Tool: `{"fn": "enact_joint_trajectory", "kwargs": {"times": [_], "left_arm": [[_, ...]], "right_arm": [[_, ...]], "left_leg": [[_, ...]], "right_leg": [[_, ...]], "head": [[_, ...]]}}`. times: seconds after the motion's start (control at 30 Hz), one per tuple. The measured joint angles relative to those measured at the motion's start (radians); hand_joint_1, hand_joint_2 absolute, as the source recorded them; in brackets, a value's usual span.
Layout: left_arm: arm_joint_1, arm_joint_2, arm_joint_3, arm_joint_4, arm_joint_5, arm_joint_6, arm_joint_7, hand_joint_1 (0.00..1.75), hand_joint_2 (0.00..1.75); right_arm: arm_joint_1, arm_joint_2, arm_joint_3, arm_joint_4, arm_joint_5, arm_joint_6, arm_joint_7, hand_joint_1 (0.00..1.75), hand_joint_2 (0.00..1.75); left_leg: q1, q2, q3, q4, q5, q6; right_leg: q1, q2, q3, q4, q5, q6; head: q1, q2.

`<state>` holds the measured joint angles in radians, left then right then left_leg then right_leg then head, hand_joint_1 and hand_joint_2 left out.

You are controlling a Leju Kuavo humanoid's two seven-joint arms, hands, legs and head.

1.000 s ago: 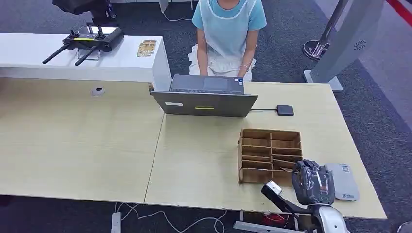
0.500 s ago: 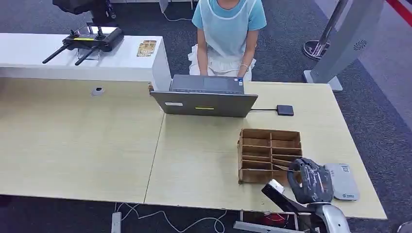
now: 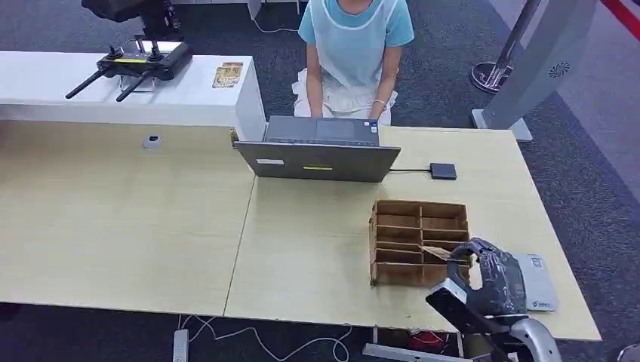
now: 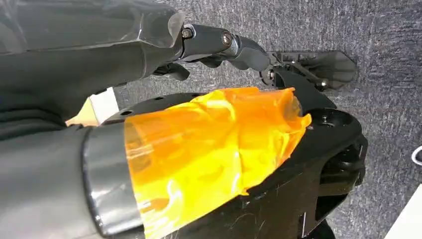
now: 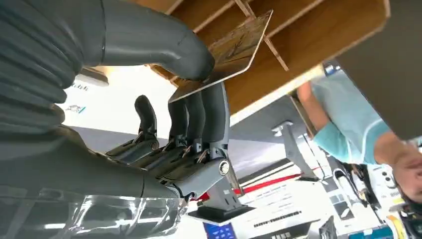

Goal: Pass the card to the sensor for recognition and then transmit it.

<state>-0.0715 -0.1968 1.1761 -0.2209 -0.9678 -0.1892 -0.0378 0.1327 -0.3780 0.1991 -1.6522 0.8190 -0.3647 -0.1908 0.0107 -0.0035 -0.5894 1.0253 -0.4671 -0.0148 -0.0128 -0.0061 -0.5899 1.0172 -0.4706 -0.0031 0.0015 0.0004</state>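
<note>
My right hand [image 3: 498, 277] hovers at the near right of the table, over the front corner of the brown cardboard divider box [image 3: 420, 205]. It pinches a thin tan card [image 3: 441, 253] between thumb and fingers, and the card juts out toward the box's compartments. The right wrist view gives a close look at the card [image 5: 234, 47] held flat under the thumb of my right hand [image 5: 164, 124], with the box [image 5: 308, 30] just beyond. The grey-white sensor pad [image 3: 537, 283] lies flat beside my right hand, toward the table's right edge. My left hand [image 4: 219, 42] hangs over the carpet, holding nothing.
A person [image 3: 355, 45] sits at the far side behind an open grey laptop [image 3: 317, 160]. A small black hub [image 3: 443, 170] lies right of the laptop. A remote controller [image 3: 143, 64] rests on the white counter at back left. Bare tabletop [image 3: 121, 219] spreads to the left.
My right hand has risen and drawn slightly to the right, and the card now stands out of the box compartment, held in the fingers.
</note>
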Motion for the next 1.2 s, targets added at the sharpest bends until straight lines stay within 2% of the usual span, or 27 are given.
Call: {"fn": "enact_joint_trajectory", "kwargs": {"times": [0.3,0.6,0.8,0.9,1.2], "left_arm": [[0.0,0.001,0.009,0.0,0.001,-0.002,-0.006,0.0,0.0],[-0.001,0.003,0.012,0.0,-0.009,-0.008,-0.011,0.0,0.0],[-0.004,0.003,0.011,0.0,-0.026,-0.017,-0.011,0.0,0.0],[-0.005,0.003,0.011,0.0,-0.031,-0.021,-0.011,0.0,0.0],[-0.015,0.004,0.011,0.0,-0.059,-0.031,-0.006,0.0,0.0]], "right_arm": [[0.013,-0.035,-0.067,-0.095,-0.093,0.044,-0.078,1.33,1.75],[-0.082,-0.087,-0.093,-0.137,-0.097,0.098,-0.088,1.38,1.75],[-0.251,-0.134,-0.064,-0.127,-0.087,0.159,-0.064,1.55,1.75],[-0.326,-0.146,-0.031,-0.113,-0.087,0.194,-0.048,1.54,1.75],[-0.769,-0.159,0.155,0.044,-0.095,0.329,0.052,1.59,1.75]], "left_leg": [[0.0,0.0,0.0,0.0,0.0,0.0],[0.0,0.001,0.0,0.0,0.0,0.0],[0.0,0.002,0.0,0.0,0.0,0.0],[0.0,0.0,-0.002,0.0,0.001,0.0],[0.0,0.004,-0.003,0.0,0.002,-0.001]], "right_leg": [[0.0,0.0,0.0,0.0,0.0,0.0],[0.0,0.0,0.0,0.0,0.0,0.0],[0.0,0.001,0.0,0.0,0.001,0.0],[0.0,0.0,0.0,0.001,0.001,0.0],[-0.001,0.005,-0.004,0.003,0.002,-0.001]], "head": [[0.0,0.0],[0.0,0.0],[0.0,0.0],[0.0,0.0],[0.0,0.0]]}}
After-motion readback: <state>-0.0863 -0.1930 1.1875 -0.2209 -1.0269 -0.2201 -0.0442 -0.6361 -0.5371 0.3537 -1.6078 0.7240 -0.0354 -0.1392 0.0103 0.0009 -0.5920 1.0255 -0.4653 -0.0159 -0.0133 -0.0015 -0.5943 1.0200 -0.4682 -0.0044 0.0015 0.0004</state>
